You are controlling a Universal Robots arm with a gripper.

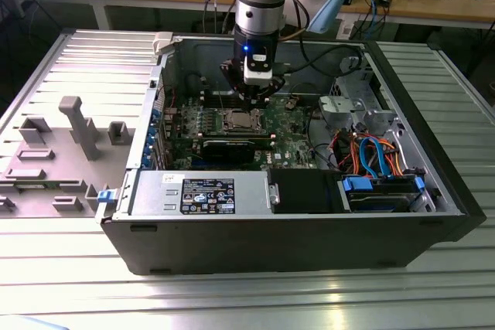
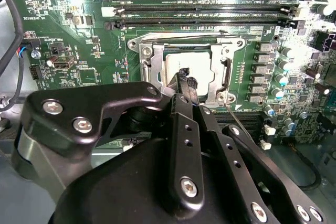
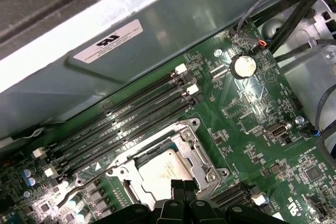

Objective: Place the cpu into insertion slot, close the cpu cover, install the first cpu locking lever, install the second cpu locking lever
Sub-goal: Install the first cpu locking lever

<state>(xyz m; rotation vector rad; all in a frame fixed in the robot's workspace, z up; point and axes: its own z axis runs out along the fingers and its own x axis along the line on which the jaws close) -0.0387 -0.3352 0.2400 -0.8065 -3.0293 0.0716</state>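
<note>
Silver-grey, the small flat square cpu (image 3: 164,172) is lying seated in the silver-rimmed square insertion slot (image 3: 195,130) on the green circuit board, the thin metal cpu cover (image 2: 185,46) lowered around it. Directly above the cpu, the black hand (image 2: 185,80) is being held with fingertips pressed together.

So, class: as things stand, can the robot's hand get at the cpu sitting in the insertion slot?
Probably yes: the hand hangs right over the cpu in the insertion slot, with nothing between them.

cpu (image 2: 181,66) partly behind tool (image 2: 186,83)
</note>
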